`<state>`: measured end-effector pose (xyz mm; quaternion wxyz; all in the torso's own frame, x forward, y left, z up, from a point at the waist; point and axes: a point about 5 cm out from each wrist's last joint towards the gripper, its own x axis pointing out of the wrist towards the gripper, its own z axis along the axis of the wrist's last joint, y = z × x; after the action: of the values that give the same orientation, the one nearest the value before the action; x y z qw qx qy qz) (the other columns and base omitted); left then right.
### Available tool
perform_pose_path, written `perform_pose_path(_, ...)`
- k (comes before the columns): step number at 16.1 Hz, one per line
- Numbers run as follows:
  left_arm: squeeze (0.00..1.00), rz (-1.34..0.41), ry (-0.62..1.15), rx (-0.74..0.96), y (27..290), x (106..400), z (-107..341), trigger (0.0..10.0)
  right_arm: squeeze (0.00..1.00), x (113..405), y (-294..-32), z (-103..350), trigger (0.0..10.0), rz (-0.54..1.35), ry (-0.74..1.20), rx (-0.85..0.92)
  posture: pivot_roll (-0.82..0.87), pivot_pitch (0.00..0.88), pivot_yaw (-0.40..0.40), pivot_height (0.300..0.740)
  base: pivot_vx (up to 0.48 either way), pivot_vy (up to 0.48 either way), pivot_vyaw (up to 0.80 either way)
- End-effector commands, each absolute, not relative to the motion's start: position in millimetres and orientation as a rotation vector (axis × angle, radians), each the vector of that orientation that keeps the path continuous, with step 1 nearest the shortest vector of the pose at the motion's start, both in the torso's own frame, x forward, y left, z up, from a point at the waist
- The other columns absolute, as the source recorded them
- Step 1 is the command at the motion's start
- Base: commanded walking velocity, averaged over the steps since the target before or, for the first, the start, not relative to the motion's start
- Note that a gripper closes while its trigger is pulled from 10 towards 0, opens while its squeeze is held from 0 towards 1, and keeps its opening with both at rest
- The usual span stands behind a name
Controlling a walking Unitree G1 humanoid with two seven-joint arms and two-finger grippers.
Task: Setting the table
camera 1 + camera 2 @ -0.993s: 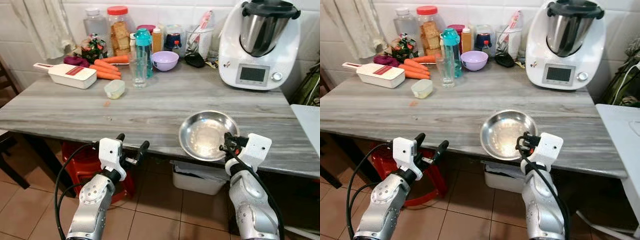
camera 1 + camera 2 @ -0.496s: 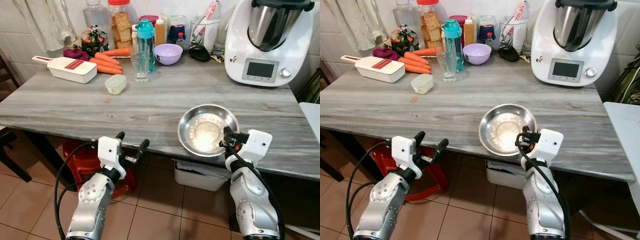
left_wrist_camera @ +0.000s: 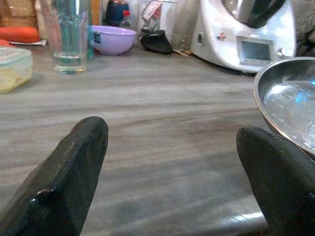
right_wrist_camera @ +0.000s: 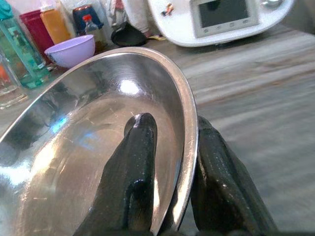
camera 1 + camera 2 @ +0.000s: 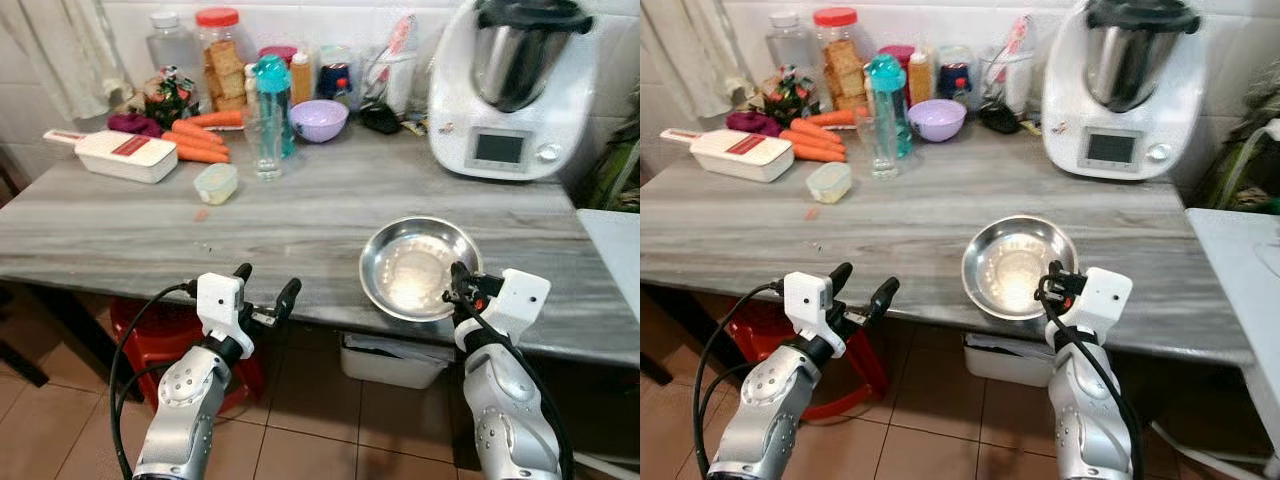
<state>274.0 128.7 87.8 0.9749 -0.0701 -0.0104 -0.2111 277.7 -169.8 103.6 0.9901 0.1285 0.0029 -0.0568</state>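
Right jaws clamped across the rim of the steel bowl (image 5: 416,268) (left jaws spread wide, empty) above the table (image 5: 150,225) edge

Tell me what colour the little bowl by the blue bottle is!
The little bowl is light purple, clearest in the left eye view.

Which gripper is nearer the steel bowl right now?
Right. The right gripper pinches the steel bowl at its rim; the left gripper hovers open, apart, off to the bowl's left.

No legible text or labels anywhere.
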Motion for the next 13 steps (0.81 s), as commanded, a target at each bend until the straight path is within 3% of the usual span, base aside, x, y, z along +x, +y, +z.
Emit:
perform_pose_path(1, 0.0, -0.433, -0.028, -0.137, 129.6, 274.2, 91.2, 10.0, 0.0, 279.2, -167.1, 112.1, 10.0, -0.105, -0.03, 0.26, 0.0, 0.0, 0.022, 0.74, 0.375, 0.0, 0.0)
perform_pose_path(5, 0.0, -0.433, -0.021, -0.14, 130.1, 272.7, 89.6, 10.0, 0.0, 278.4, -166.5, 110.0, 10.0, -0.108, -0.022, 0.263, 0.0, 0.0, 0.022, 0.74, 0.343, 0.0, 0.0)
perform_pose_path(13, 0.0, -0.47, -0.015, -0.05, 137.4, 257.0, 83.7, 10.0, 0.0, 274.8, -162.6, 102.9, 10.0, -0.091, 0.005, 0.278, 0.01, 0.0, 0.025, 0.74, 0.0, 0.0, 0.0)
